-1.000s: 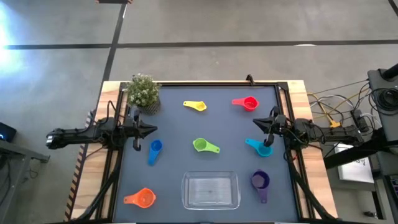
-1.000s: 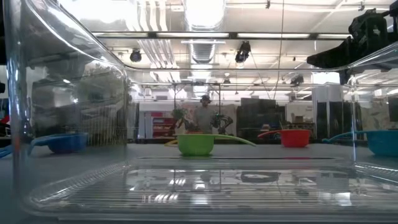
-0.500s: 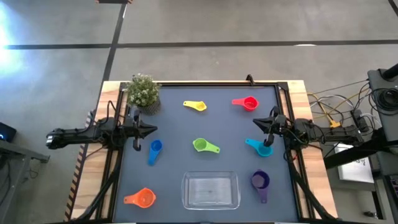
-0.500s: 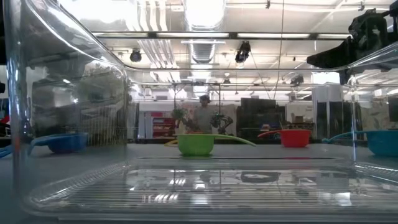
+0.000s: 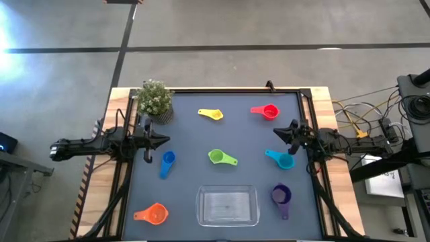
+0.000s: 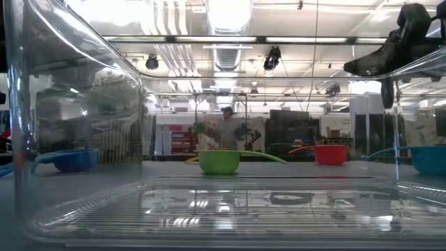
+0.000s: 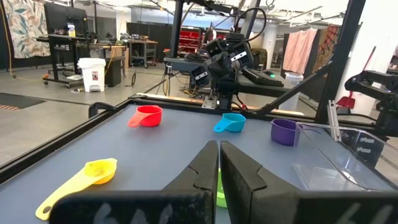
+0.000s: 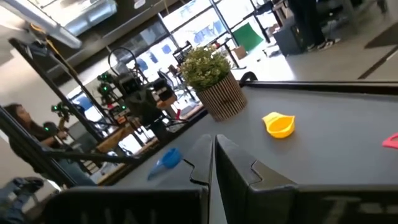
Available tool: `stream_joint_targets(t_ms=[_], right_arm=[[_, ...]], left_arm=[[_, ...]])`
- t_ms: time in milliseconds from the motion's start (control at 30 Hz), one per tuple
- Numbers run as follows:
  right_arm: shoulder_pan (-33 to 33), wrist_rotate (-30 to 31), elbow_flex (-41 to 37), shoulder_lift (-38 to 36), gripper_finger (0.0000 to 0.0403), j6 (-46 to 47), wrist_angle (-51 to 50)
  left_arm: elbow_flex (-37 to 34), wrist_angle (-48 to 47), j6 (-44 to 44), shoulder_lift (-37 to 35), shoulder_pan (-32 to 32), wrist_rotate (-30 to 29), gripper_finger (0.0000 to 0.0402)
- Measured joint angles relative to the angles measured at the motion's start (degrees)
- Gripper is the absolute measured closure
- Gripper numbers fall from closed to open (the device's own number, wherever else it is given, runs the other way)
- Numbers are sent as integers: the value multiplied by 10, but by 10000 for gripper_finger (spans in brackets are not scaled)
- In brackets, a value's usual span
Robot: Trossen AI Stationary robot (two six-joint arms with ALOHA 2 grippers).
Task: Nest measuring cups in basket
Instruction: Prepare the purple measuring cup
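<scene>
From above, the dark grey table [image 5: 188, 195] carries a clear rectangular plastic basket [image 5: 228, 205] at its near edge, centred, with nothing in it. Seven small plastic measuring cups lie scattered outside it: yellow cup [image 5: 212, 114] and red-pink cup [image 5: 267, 111] at the far side, blue cup [image 5: 167, 161] at left, green cup [image 5: 219, 158] in the middle just beyond the basket, teal cup [image 5: 282, 160] at right, purple cup [image 5: 281, 197] just beside the basket's right wall, orange cup [image 5: 154, 214] at the near left. A small potted green plant [image 5: 155, 99] stands at the far left corner. Left gripper [image 5: 164, 140] hangs near the blue cup, fingers pressed together, holding nothing. Right gripper [image 5: 277, 133] hangs between the red-pink and teal cups, fingers likewise together and empty.

At table height, the view looks through the basket's clear wall [image 6: 83, 125]; green cup [image 6: 219, 162], red-pink cup [image 6: 329, 154], blue cup [image 6: 73, 160] and teal cup [image 6: 426, 159] sit beyond. The right arm shows at upper right. A person [image 6: 227, 129] stands far off in the room.

Left wrist view: closed left fingers [image 7: 205, 171] point across the table toward the right arm; yellow [image 7: 93, 173], red-pink [image 7: 148, 116], teal [image 7: 232, 122] and purple [image 7: 285, 131] cups are visible.

Right wrist view: closed right fingers [image 8: 236, 165] face the plant [image 8: 211, 81], yellow cup [image 8: 279, 125] and blue cup [image 8: 168, 158]. A person [image 8: 25, 134] sits beyond the table.
</scene>
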Motion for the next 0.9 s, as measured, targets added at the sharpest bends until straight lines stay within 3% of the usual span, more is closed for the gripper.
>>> stream_joint_targets(t_ms=[467, 633, 900], right_arm=[[0, 1, 0, 0, 394, 6, 2], [0, 33, 0, 0, 394, -2, 28], [0, -42, 60, 18, 394, -100, 42]], left_arm=[[0, 0, 0, 0, 0, 0, 402], [0, 0, 0, 0, 0, 0, 402], [0, 0, 0, 0, 0, 0, 402]])
